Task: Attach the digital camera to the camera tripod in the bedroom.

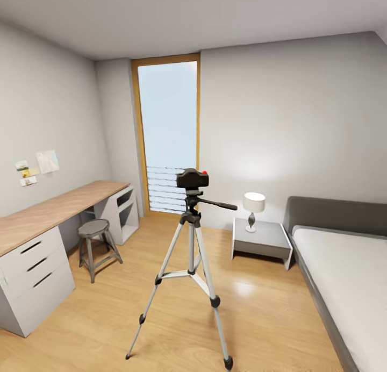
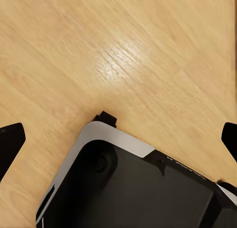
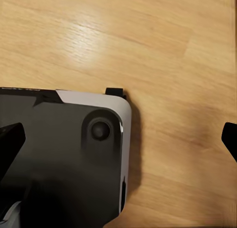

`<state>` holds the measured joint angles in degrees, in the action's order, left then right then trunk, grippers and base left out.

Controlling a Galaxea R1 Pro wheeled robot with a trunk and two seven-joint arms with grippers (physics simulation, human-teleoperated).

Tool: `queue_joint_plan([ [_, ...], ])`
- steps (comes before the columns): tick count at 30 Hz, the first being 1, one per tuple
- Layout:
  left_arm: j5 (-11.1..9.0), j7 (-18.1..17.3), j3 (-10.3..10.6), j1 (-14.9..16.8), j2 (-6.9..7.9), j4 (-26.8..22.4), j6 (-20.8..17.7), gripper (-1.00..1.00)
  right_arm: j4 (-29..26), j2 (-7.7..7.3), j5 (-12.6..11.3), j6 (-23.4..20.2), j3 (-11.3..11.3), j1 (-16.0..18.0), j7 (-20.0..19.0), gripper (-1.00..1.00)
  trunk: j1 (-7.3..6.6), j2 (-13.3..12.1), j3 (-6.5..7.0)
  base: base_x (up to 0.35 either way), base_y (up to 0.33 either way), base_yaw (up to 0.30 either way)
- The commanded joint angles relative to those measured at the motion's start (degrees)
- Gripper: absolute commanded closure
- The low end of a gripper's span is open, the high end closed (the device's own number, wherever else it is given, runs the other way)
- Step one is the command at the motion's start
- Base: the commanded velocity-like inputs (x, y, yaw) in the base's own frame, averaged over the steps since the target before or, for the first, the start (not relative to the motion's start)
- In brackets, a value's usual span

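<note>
In the head view the camera tripod (image 1: 191, 248) stands on the wood floor in the middle of the bedroom, silver legs spread. The black digital camera (image 1: 192, 179) sits on top of its head, the red button showing at the upper right corner. The pan handle (image 1: 217, 204) sticks out to the right. My left gripper (image 2: 119, 141) points down at the floor, its dark fingertips (image 2: 10, 144) wide apart with nothing between them. My right gripper (image 3: 119, 141) hangs the same way, open over the floor.
A wood-topped desk (image 1: 54, 208) with white drawers runs along the left wall, with a grey stool (image 1: 95, 229) beside it. The tall window (image 1: 169, 135) is behind the tripod. A nightstand (image 1: 262, 237) with a lamp (image 1: 253, 205) and the grey bed (image 1: 344, 275) stand at the right. My dark base (image 2: 128, 188) lies below the grippers.
</note>
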<state>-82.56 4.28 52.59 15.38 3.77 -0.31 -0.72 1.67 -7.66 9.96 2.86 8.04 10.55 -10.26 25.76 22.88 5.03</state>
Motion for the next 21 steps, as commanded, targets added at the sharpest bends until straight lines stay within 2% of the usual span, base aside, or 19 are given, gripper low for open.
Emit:
queue_joint_plan([
  [1, -0.4, 0.2, 0.5, 0.0, 0.01, 0.0, -0.1, -1.0, 0.2, -0.04, 0.6, 0.3, 0.5, 0.1, -0.1, -1.0, 0.02, 0.0, 0.01, 0.0, 0.0, -0.227],
  [9, -0.4, 0.2, 0.5, 0.0, 0.01, 0.0, -0.1, -1.0, 0.2, -0.08, 0.6, 0.3, 0.5, 0.1, -0.1, -1.0, 0.02, 0.0, 0.22, 0.0, 0.0, -0.197],
  [21, -0.4, 0.2, 0.5, 0.0, 0.01, 0.0, -0.1, -1.0, 0.2, -0.17, 0.7, 0.1, 0.5, 0.1, -0.1, -1.0, 0.02, 0.0, 0.28, 0.0, 0.0, -0.037],
])
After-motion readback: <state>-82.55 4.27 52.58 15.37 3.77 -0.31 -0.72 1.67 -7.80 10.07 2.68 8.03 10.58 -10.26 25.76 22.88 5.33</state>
